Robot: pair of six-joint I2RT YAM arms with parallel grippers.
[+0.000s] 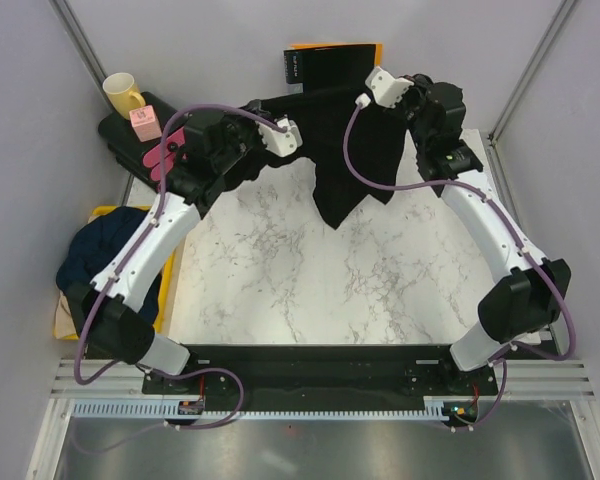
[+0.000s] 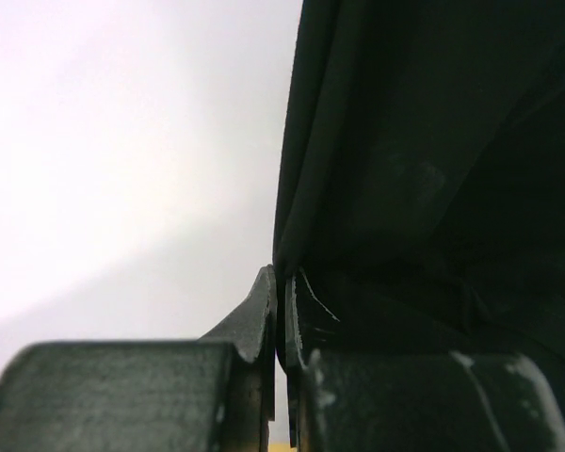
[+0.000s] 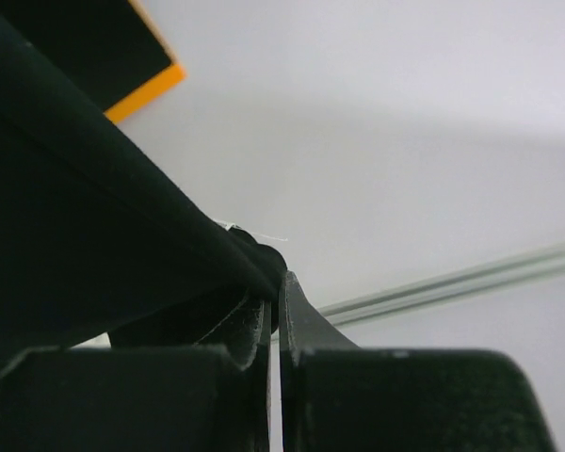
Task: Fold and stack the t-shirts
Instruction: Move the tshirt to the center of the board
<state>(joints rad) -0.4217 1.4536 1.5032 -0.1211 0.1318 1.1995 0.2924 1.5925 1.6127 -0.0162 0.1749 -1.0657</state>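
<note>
1. Top view: the black t-shirt (image 1: 352, 165) hangs above the far part of the marble table (image 1: 310, 290), stretched between the left gripper (image 1: 298, 128) and the right gripper (image 1: 368, 98). The navy t-shirt (image 1: 105, 250) lies bundled at the left.
2. Left wrist: jaws pressed together, pinching the black t-shirt (image 2: 405, 141).
3. Right wrist: jaws likewise clamp its edge.

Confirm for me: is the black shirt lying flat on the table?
No, the black shirt hangs bunched over the table, pinched at its top by the left fingers and right fingers.
</note>
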